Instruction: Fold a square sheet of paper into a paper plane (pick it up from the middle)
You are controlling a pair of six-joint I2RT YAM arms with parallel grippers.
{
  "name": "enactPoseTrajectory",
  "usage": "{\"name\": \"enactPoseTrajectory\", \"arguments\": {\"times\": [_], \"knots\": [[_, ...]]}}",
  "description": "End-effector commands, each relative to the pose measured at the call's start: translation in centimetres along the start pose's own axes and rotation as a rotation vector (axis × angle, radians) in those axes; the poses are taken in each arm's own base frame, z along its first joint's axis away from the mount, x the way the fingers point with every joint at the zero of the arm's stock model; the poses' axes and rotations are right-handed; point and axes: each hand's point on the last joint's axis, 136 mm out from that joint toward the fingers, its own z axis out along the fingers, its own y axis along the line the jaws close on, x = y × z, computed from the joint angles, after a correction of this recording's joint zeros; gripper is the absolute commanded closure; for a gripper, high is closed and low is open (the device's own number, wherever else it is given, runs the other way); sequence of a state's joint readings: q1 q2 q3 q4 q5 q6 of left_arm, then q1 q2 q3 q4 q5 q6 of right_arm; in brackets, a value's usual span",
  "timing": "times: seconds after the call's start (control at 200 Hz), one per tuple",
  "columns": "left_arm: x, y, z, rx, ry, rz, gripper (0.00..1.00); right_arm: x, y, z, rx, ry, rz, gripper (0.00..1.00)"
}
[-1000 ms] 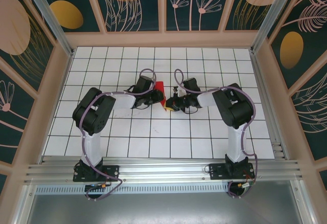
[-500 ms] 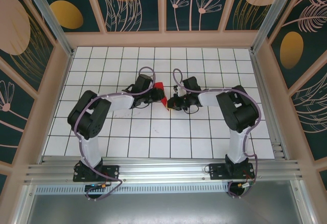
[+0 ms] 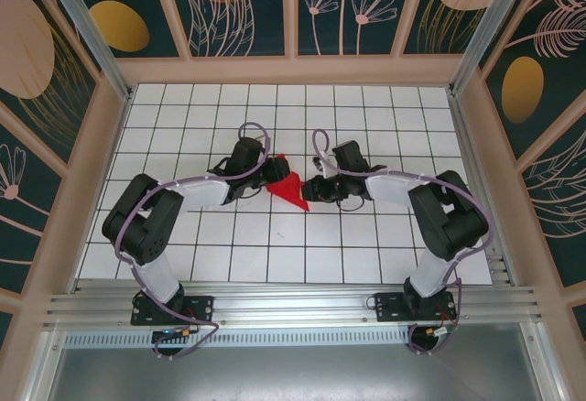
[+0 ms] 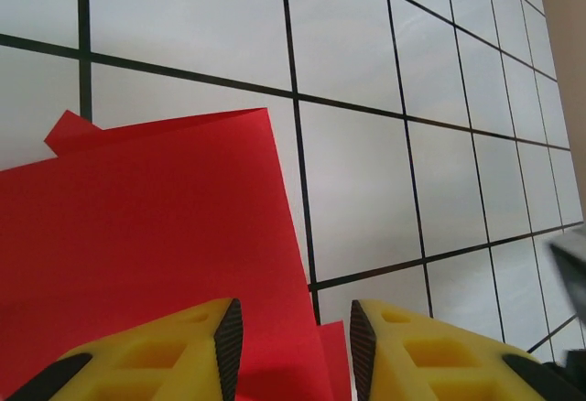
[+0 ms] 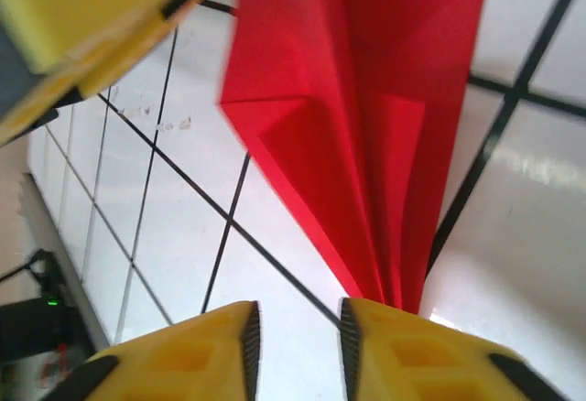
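The square sheet of paper is now folded into a red paper plane (image 3: 291,190), a pointed dart lying on the white grid table between my two grippers. In the left wrist view its broad red wing (image 4: 165,236) spreads under and between my left gripper's (image 4: 296,346) jaws, which stand apart without pinching it. My left gripper (image 3: 267,175) sits at the plane's left end. In the right wrist view the paper plane's (image 5: 366,99) narrow tip runs down behind the right-hand finger (image 5: 430,346). My right gripper (image 5: 300,346) is open, with bare table between its pads.
The white grid table (image 3: 366,117) is ringed by a wooden frame (image 3: 293,70) with patterned walls. My left gripper's yellow finger (image 5: 82,16) shows at the top left of the right wrist view, close to the plane. An aluminium rail (image 3: 293,302) runs along the near edge.
Both grippers have opened; the right one has let go of the plane. The plane was pinched low between them and now lies spread on the table. Both arms have stretched out and raised their grippers.
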State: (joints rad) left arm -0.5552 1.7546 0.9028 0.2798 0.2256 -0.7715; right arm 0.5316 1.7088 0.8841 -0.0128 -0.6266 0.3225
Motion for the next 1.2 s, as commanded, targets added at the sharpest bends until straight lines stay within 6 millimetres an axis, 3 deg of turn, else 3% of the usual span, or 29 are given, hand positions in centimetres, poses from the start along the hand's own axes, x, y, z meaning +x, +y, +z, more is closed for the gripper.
{"name": "enactPoseTrajectory", "arguments": {"times": [0.0, 0.125, 0.255, 0.415, 0.495, 0.771, 1.196], "knots": [[-2.3, -1.4, -2.0, 0.036, -0.092, -0.020, 0.61, -2.4, 0.8, -0.5, 0.130, -0.105, -0.194, 0.59], [-3.6, -0.1, -3.8, -0.010, -0.157, -0.073, 0.57, -4.3, 1.4, -0.3, 0.279, -0.204, -0.328, 0.51], [-4.2, 2.3, -5.7, -0.059, -0.195, -0.131, 0.52, -4.2, 3.3, 0.3, 0.291, -0.234, -0.464, 0.49], [-3.4, 6.3, -7.2, -0.144, -0.211, -0.206, 0.48, -3.8, 3.9, 1.9, 0.288, -0.192, -0.540, 0.49], [-2.8, 7.1, -7.3, -0.147, -0.202, -0.231, 0.47, -4.1, 3.4, 3.0, 0.292, -0.163, -0.519, 0.49], [-0.9, 6.8, -7.0, -0.085, -0.141, -0.248, 0.46, -4.7, 0.8, 4.9, 0.263, -0.105, -0.344, 0.72], [2.1, 3.7, -5.4, 0.092, -0.009, -0.229, 0.46, -4.5, -2.9, 4.6, 0.221, -0.109, -0.152, 0.77]]}}
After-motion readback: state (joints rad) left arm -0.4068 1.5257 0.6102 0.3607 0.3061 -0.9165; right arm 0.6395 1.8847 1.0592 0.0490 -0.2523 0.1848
